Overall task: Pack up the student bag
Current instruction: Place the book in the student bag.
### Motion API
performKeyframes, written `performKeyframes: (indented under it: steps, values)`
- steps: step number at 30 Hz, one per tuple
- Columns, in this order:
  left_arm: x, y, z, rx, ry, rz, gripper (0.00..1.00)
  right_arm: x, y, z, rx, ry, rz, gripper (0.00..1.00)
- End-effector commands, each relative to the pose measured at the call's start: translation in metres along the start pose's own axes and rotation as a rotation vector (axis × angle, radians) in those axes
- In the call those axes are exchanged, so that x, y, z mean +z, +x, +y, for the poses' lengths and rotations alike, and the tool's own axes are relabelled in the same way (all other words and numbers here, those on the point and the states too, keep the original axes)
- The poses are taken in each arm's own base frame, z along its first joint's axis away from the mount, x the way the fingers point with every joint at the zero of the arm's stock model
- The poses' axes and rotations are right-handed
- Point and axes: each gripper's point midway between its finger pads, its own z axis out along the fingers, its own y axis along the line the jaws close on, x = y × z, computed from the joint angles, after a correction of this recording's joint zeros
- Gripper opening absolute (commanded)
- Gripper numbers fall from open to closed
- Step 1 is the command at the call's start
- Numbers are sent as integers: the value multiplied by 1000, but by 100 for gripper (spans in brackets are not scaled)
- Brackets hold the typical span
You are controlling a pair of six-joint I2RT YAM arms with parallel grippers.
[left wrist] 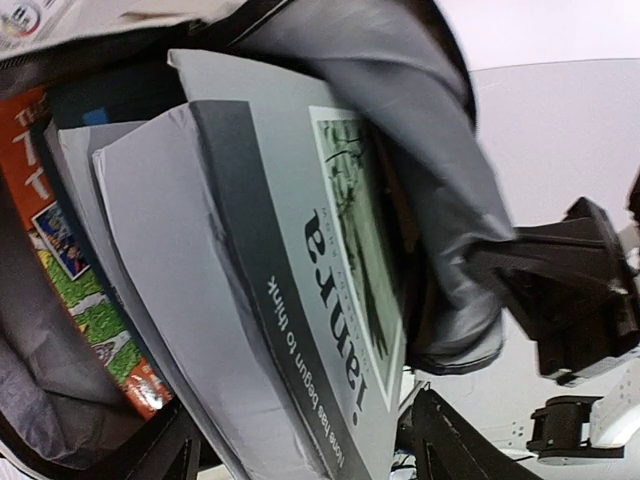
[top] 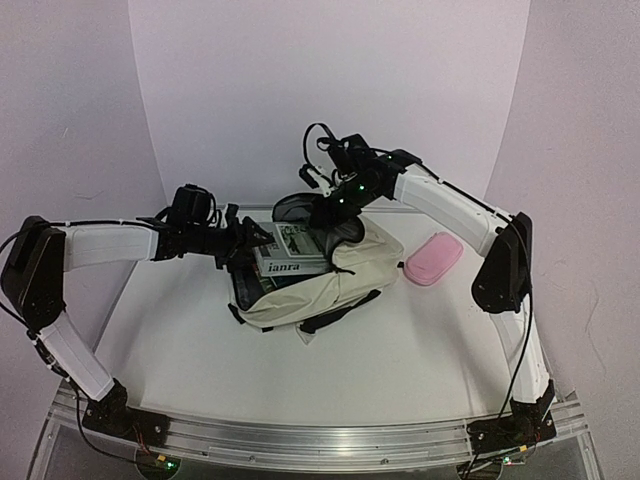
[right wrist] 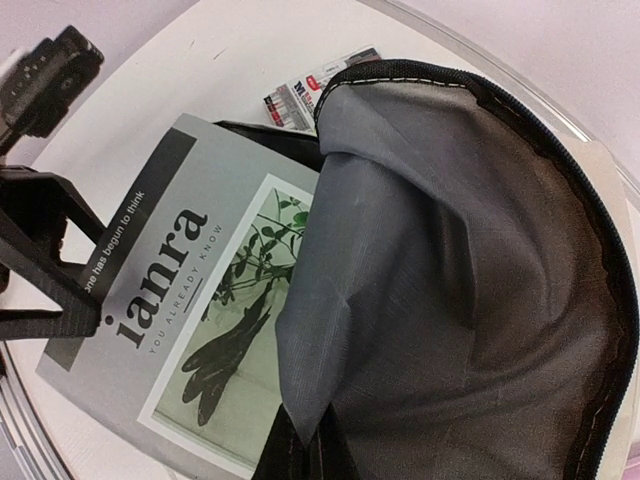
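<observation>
Our left gripper (top: 250, 240) stands spread. One black finger (left wrist: 455, 440) sits on each side of the near end of the grey paperback book with "ianra" printed on its cover (left wrist: 300, 250). We cannot tell whether the pads touch it.

Our right gripper (right wrist: 298, 450) is pressed together on the dark grey lining flap (right wrist: 450, 280) of the large soft cream fabric student bag (top: 345, 290). It holds that flap lifted, so the mouth of the bag gapes toward the left arm.

The grey book lies tilted, its far part under the raised flap and its printed end sticking out of the opening. Beneath it, inside the bag, we see a second pale grey book edge and an orange picture book with green and white artwork (left wrist: 60, 240). Both lie against the dark lining. A black zip runs round the flap's rim, and a small clear printed packet with red items in it shows just beyond that rim.

The student bag lies on its side at the middle of the white table (top: 300, 380), nearer the far edge than the near one, with black straps trailing from its near side. A small pink oval pencil case (top: 433, 260) lies just beside the bag, toward the table's right edge, and does not touch it.
</observation>
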Motion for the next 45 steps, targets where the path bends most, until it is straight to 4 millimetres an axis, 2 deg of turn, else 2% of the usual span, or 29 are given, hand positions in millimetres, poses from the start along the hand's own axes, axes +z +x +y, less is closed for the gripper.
performKeyframes:
  steps: [1, 3, 6, 7, 12, 17, 19, 22, 26, 27, 30, 31, 34, 38, 40, 42, 44, 45]
  values:
    - [5, 12, 18, -11, -32, 40, 70, -55, -48, 32, -36, -93, -180, 0]
    - [11, 12, 17, -15, -5, 46, 61, -54, -48, 33, -35, -102, -178, 0]
    - [20, 5, 12, -10, 38, 34, 38, -53, -48, 37, -5, -127, -175, 0]
    - [24, 2, 10, -11, 52, 27, 34, -52, -48, 38, 1, -135, -174, 0]
    - [47, -14, -8, -19, 164, -12, 26, -46, -48, 41, 20, -162, -171, 0]
    - [74, -28, -26, -46, 218, -45, 23, -45, -53, 45, 26, -188, -184, 0]
    - [83, -30, -29, -48, 209, -41, 29, -44, -53, 45, 26, -184, -185, 0]
    - [81, -29, -28, -32, 148, -49, 52, -44, -50, 41, 22, -160, -177, 0]
    - [40, -25, -21, 0, 9, -115, 74, -44, -40, 31, 29, -118, -154, 4]
    - [30, -24, -21, 18, -22, -129, 84, -43, -37, 28, 35, -107, -147, 8]
    - [0, -19, -20, 74, -118, -140, 97, -41, -28, 8, 84, -67, -125, 23]
    - [-10, -17, -21, 87, -146, -143, 98, -41, -25, 1, 103, -57, -116, 29]
    - [-32, -14, -20, 104, -205, -157, 100, -42, -16, -14, 143, -46, -93, 58]
    - [-48, -10, -17, 113, -243, -166, 100, -64, -22, -10, 151, -101, -116, 81]
    - [-50, -10, -18, 115, -245, -168, 100, -81, -29, -12, 153, -99, -146, 86]
    - [-51, -11, -21, 118, -243, -170, 100, -99, -34, -23, 172, -81, -176, 90]
    - [-52, -13, -24, 128, -245, -172, 100, -113, -32, -49, 246, -34, -192, 93]
    - [-52, -15, -26, 137, -247, -175, 100, -116, -24, -70, 307, 6, -186, 95]
